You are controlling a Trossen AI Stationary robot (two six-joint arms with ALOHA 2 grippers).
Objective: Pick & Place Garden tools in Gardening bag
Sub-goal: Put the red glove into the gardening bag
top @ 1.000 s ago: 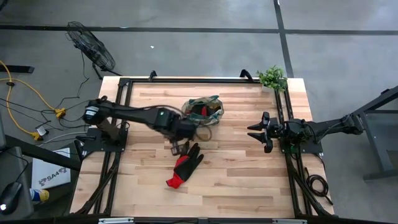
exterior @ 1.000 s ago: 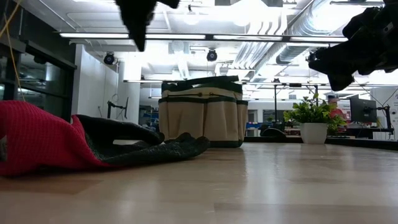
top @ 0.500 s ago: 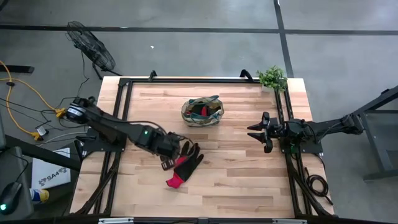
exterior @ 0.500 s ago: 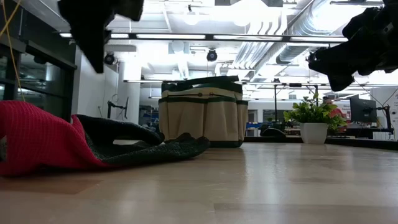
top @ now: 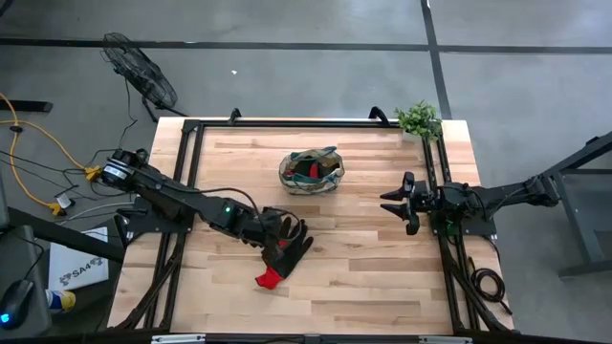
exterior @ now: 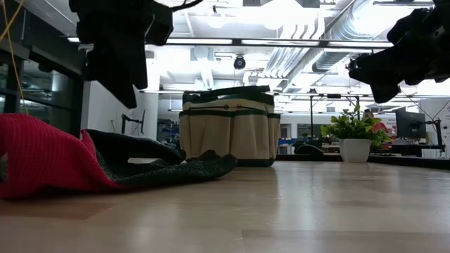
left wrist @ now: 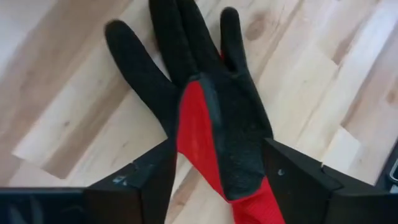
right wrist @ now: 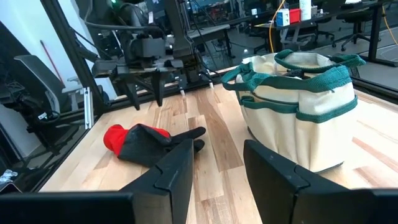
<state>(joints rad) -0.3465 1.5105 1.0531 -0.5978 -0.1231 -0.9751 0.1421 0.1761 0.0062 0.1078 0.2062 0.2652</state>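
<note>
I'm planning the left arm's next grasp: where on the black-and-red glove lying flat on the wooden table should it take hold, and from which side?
Probably the palm, from straight above. The black-and-red glove lies flat with fingers spread, so no edge stands up. The open left gripper already hovers above it near the red cuff; lowering and closing there should pinch up the fabric.

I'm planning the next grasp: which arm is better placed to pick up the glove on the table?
The left. Its gripper hovers open directly over the glove. The right gripper waits open at the table's right edge, well away from it.
</note>
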